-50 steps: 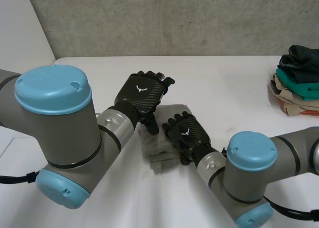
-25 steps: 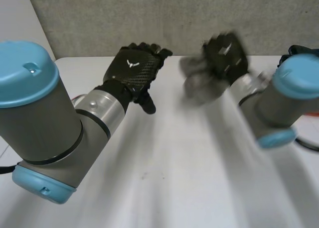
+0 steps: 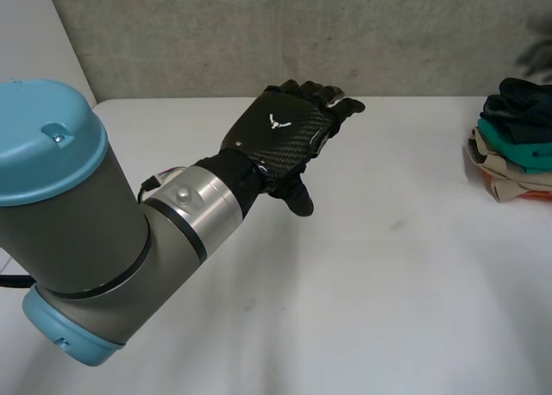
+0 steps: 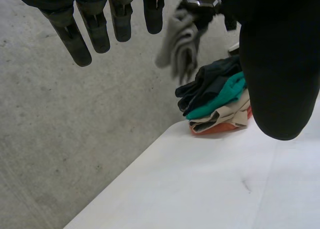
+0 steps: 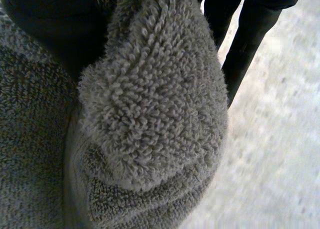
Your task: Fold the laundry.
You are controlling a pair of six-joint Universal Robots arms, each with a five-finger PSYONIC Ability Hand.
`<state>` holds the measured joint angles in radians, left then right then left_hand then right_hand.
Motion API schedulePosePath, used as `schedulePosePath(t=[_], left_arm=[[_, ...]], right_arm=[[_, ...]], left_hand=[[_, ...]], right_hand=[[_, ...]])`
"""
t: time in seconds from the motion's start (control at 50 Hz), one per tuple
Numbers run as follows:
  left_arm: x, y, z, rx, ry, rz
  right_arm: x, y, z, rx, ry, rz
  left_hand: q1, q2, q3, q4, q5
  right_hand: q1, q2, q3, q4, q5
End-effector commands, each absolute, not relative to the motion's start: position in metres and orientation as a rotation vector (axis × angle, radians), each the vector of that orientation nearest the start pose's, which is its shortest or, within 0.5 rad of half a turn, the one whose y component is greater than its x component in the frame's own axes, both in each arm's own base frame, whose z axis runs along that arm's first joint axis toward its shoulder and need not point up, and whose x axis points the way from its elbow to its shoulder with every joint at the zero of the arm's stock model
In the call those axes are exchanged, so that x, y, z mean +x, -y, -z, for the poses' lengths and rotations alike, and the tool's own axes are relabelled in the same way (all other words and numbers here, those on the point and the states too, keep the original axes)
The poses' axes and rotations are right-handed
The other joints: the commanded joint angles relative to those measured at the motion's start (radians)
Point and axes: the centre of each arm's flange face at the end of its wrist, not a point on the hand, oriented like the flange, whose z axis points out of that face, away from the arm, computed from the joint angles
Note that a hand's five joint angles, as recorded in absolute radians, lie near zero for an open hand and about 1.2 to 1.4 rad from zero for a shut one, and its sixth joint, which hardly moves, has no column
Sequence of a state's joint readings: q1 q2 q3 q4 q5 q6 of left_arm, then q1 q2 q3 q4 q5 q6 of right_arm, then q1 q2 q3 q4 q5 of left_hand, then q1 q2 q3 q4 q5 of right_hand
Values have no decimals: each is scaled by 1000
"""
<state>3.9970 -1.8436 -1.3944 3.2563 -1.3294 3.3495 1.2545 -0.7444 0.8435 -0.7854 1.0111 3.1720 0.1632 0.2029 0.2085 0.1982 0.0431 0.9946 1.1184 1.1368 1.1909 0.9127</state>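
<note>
My left hand [image 3: 280, 136] hovers open over the middle of the white table [image 3: 371, 309], fingers straight and holding nothing. In the left wrist view its fingers [image 4: 95, 24] and thumb [image 4: 280, 64] are spread apart. Beyond them my right hand [image 4: 202, 1] holds a folded grey towel [image 4: 180, 44] in the air, just above a stack of folded clothes [image 4: 215, 99]. The right wrist view shows the grey towel [image 5: 140, 114] bunched thick in that hand, with its fingers [image 5: 245, 44] beside the cloth.
The stack of folded clothes [image 3: 516, 141], dark, green, beige and orange, sits at the table's right edge. A grey wall runs behind the table's far edge.
My right hand closed on the folded grey towel, lifted it off the table's middle and carried it right, up over the stack. The left hand shifted slightly right and stayed open.
</note>
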Motion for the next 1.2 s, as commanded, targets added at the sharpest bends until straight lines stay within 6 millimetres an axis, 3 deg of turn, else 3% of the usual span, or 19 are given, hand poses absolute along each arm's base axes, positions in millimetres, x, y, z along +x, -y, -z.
schedulePosePath(t=[0.02,0.12,0.28,0.32,0.34,0.36,0.38,0.42,0.6,0.72,0.84,0.9,0.96,0.98,1.02,1.04,1.1,1.14,1.2], left_arm=[[-360,174,-278,-1058,1585,-1783],[-362,171,-274,-1072,1586,-1766],[-363,166,-271,-1085,1584,-1751],[-363,166,-272,-1083,1584,-1753],[-363,166,-272,-1084,1583,-1752],[-363,166,-272,-1083,1582,-1754],[-363,166,-273,-1083,1580,-1755],[-363,166,-274,-1083,1578,-1756],[-363,165,-275,-1078,1575,-1758],[-363,161,-276,-1081,1573,-1754],[-360,152,-290,-1071,1530,-1772],[-358,148,-298,-1056,1510,-1782],[-354,145,-309,-1031,1483,-1805],[-352,146,-313,-1018,1480,-1822],[-349,147,-319,-1004,1473,-1844],[-348,147,-321,-996,1471,-1853],[-335,159,-332,-910,1514,-1927],[-317,181,-336,-790,1608,-2023],[-297,203,-335,-666,1727,-2115]], right_arm=[[-30,548,-180,-544,-1630,2598],[-44,542,-148,-562,-1704,2507],[-45,535,-140,-579,-1725,2469],[-43,533,-147,-594,-1710,2486],[-42,530,-160,-605,-1688,2517],[-41,529,-165,-603,-1685,2525],[-40,527,-170,-598,-1686,2528],[-39,519,-185,-581,-1686,2542],[-30,485,-221,-449,-1835,2439],[-71,454,-233,-299,-2162,2423],[-130,420,-269,-119,-2759,2677],[-140,415,-294,-50,-2830,2874],[-116,412,-324,-79,-2641,3044],[-90,409,-343,-104,-2460,3123],[-64,403,-355,-112,-2304,3142],[-39,395,-362,-130,-2163,3125],[2,380,-371,-220,-1948,3069],[46,359,-372,-347,-1787,2950],[101,335,-350,-456,-1703,2719]], left_hand=[[18,-22,-27,-17,-36],[15,-25,-30,-20,-39],[18,-22,-27,-17,-36],[18,-22,-27,-17,-36],[18,-22,-27,-17,-36],[18,-22,-27,-17,-36],[18,-22,-27,-17,-36],[18,-22,-27,-17,-36],[18,-22,-27,-17,-36],[18,-22,-27,-17,-36],[15,-25,-30,-20,-39],[15,-25,-30,-20,-39],[11,-28,-34,-24,-43],[12,-28,-33,-23,-42],[18,-22,-27,-17,-36],[18,-22,-27,-17,-36],[21,-19,-24,-14,-33],[21,-19,-24,-14,-33],[21,-19,-24,-14,-33]], right_hand=[[402,278,259,205,309],[402,278,259,205,309],[402,278,259,205,309],[402,278,259,205,309],[-164,-288,-306,-360,-257],[-440,-564,-582,-636,-533],[-664,-787,-806,-860,-756],[-820,-944,-962,-1016,-913],[-820,-944,-962,-1016,-913],[-820,-944,-962,-1016,-913],[-820,-944,-962,-1016,-913],[-820,-944,-962,-1016,-913],[-820,-944,-962,-1016,-913],[-820,-944,-962,-1016,-913],[-820,-944,-962,-1016,-913],[-820,-944,-962,-1016,-913],[-820,-944,-962,-1016,-913],[-820,-944,-962,-1016,-913],[-820,-944,-962,-1016,-913]])
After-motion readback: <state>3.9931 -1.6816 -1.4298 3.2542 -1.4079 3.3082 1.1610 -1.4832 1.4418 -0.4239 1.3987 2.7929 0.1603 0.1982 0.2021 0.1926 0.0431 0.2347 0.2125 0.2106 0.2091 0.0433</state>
